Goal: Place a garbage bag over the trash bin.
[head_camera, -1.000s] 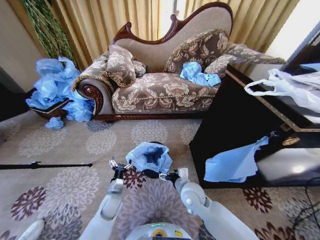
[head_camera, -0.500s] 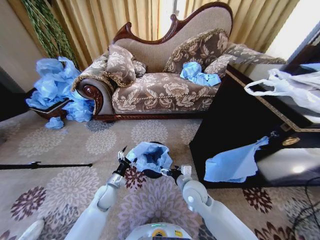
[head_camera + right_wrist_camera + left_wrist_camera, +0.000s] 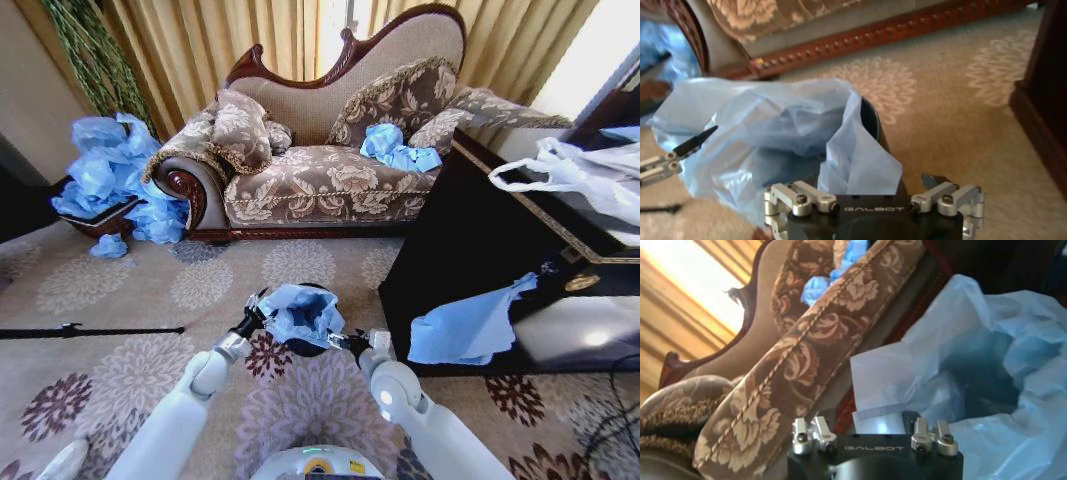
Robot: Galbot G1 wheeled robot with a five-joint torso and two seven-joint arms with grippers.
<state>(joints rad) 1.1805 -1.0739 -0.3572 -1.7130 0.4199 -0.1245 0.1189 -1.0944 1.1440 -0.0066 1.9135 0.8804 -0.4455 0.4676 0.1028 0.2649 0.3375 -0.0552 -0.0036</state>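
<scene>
Both arms have reached forward: left pincer (image 3: 254,307) open at the garbage bag (image 3: 303,312), right pincer (image 3: 343,343) open beside it. Spreading film over the trash bin (image 3: 870,117) rim comes next.

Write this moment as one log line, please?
bag: draped in bin mouth | left pincer: open, at bag edge | right pincer: open, at near edge

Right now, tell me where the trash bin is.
In the head view the trash bin stands on the carpet between the left gripper and right gripper, draped in the garbage bag.
</scene>
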